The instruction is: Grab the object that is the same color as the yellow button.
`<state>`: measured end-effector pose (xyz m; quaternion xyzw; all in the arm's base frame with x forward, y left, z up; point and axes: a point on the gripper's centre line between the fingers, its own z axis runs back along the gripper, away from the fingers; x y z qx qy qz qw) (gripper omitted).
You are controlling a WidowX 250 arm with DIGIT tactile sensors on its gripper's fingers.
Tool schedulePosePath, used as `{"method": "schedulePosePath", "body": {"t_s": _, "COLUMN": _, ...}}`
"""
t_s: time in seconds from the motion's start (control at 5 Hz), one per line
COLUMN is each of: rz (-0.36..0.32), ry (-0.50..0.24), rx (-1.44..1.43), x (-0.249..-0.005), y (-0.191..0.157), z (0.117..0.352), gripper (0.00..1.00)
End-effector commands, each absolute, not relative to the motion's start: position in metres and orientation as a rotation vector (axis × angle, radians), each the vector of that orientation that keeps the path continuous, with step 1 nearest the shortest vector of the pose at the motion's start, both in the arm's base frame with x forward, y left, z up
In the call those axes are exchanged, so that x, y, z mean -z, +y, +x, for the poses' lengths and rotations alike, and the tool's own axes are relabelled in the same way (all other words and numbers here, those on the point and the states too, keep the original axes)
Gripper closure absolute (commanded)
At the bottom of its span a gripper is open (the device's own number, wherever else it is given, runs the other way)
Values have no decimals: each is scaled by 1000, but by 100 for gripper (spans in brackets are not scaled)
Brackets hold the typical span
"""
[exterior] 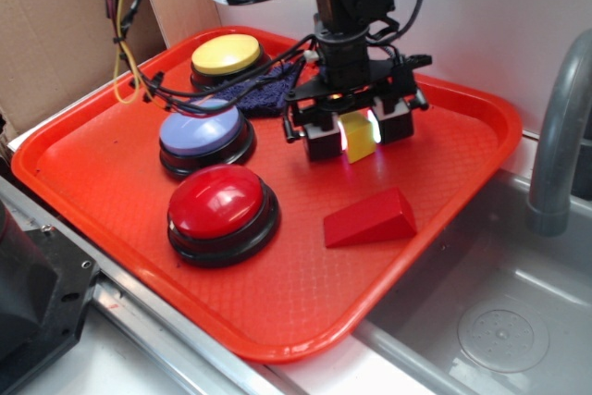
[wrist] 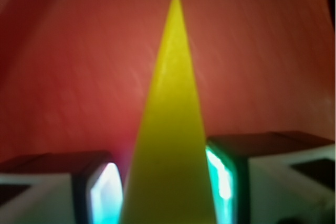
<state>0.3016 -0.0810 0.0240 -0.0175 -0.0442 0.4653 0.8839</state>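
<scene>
Yellow wedge (exterior: pixel 361 139) sits between the tool's (exterior: pixel 360 136) pads — clamped on it.

Most of the yellow wedge (exterior: pixel 361 139) is hidden from the side view, boxed in by the pincer (exterior: pixel 359 132) pads so only a narrow strip shows between them. Up close in the wrist view the wedge (wrist: pixel 170 145) is blurred, and its wide end runs off the bottom edge. The pad on either side (wrist: pixel 107 195) is also cut off there, glowing and out of focus. Part of the dark blue cloth (exterior: pixel 264 92) lies behind cables and the arm. The faucet (exterior: pixel 558 127) is cropped at the right edge. The cardboard (exterior: pixel 55 34) runs off at the top left.
</scene>
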Motion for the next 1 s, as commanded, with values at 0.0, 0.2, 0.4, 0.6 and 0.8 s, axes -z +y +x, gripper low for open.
{"method": "schedulePosePath", "body": {"t_s": 0.0, "rz": -20, "ry": -125, "rx": -633, "x": -119, "y": -39, "z": 293, "gripper": 100}}
{"method": "schedulePosePath", "body": {"t_s": 0.2, "rz": -32, "ry": -94, "rx": -453, "x": -152, "y": -20, "z": 279, "gripper": 100}}
{"method": "schedulePosePath", "body": {"t_s": 0.4, "rz": -53, "ry": -92, "rx": -342, "x": -175, "y": -4, "z": 261, "gripper": 100}}
{"method": "schedulePosePath", "body": {"t_s": 0.6, "rz": -43, "ry": -79, "rx": -262, "x": -186, "y": 6, "z": 247, "gripper": 100}}
{"method": "schedulePosePath", "body": {"t_s": 0.8, "rz": -25, "ry": -105, "rx": -266, "x": -186, "y": 10, "z": 238, "gripper": 100}}
